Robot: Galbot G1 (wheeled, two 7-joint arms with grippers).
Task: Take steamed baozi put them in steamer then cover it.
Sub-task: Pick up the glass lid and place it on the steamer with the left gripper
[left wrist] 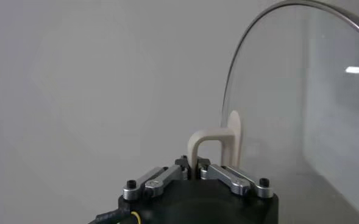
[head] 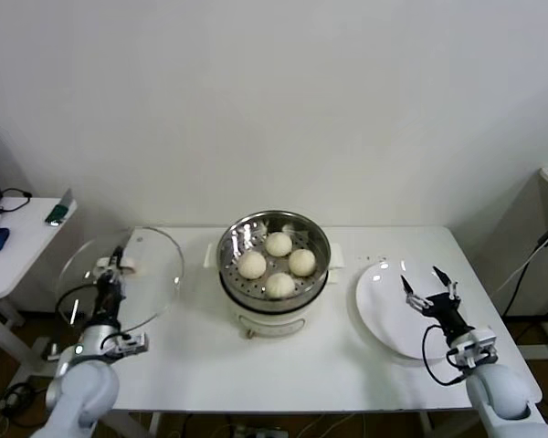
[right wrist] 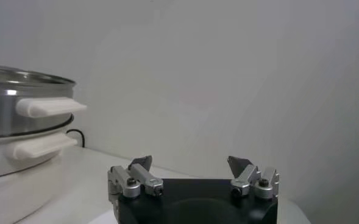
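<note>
Four steamed baozi [head: 278,263] sitting inside the steamer [head: 274,274], mid-surface [head: 192,351], no bun left on the white plate [head: 384,315]. One cover [head: 121,278] being held tilted up on edge at the robot's left, just beside the steamer and apart from it. Left pincer [head: 112,269] clenching the cover's cream handle [left wrist: 219,146] (fingers closed tight around the bar in the left wrist view). Steamer lying to the right of that pincer, toward the middle of the surface; cover's face standing nearly upright, so needing, by judgement, to be levelled and carried rightward over the rim. Left arm plainly the nearer one for that. Right pincer [head: 429,283] hovering released over the plate, jaws spread, grasping nothing. Counting up: four buns, one steamer, one cover, one plate.
</note>
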